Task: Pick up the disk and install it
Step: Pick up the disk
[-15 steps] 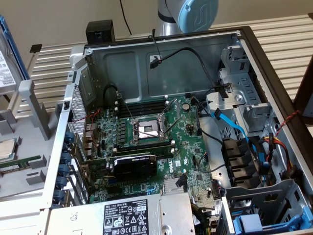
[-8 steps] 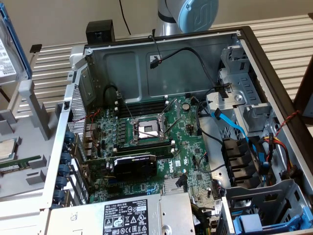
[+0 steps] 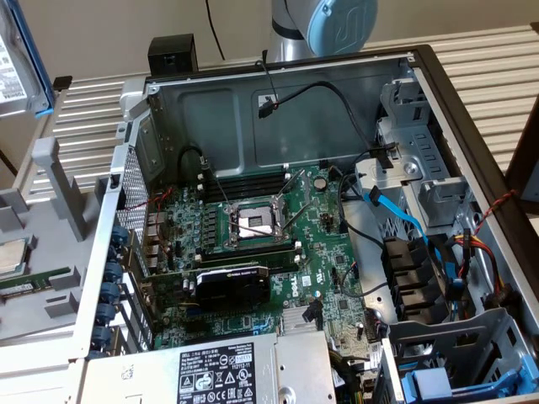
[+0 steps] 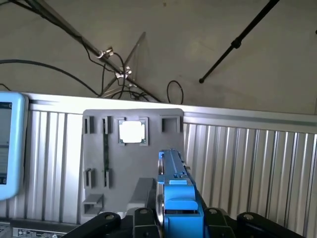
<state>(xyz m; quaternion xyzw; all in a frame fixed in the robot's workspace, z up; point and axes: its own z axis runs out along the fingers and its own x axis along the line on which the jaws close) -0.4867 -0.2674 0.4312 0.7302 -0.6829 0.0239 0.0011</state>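
Note:
The disk [image 4: 174, 191], silver-grey metal in a bright blue carrier frame, stands edge-on between the black fingers [image 4: 106, 220] of my gripper [image 4: 176, 225], which is shut on it. In the exterior view the disk [image 3: 18, 59] shows at the upper left corner with its white label and blue edge, raised above the grey parts holder [image 3: 38, 227] and outside the open computer case [image 3: 139, 126].
The open case holds a motherboard [image 3: 261, 227], loose black and blue cables [image 3: 396, 206], a grey power-supply box [image 3: 210, 370] and drive bays with a blue carrier [image 3: 455, 383] at the exterior view's lower right. A processor chip [image 4: 132, 132] and a memory stick [image 4: 105, 153] sit on the grey holder [image 4: 148, 163].

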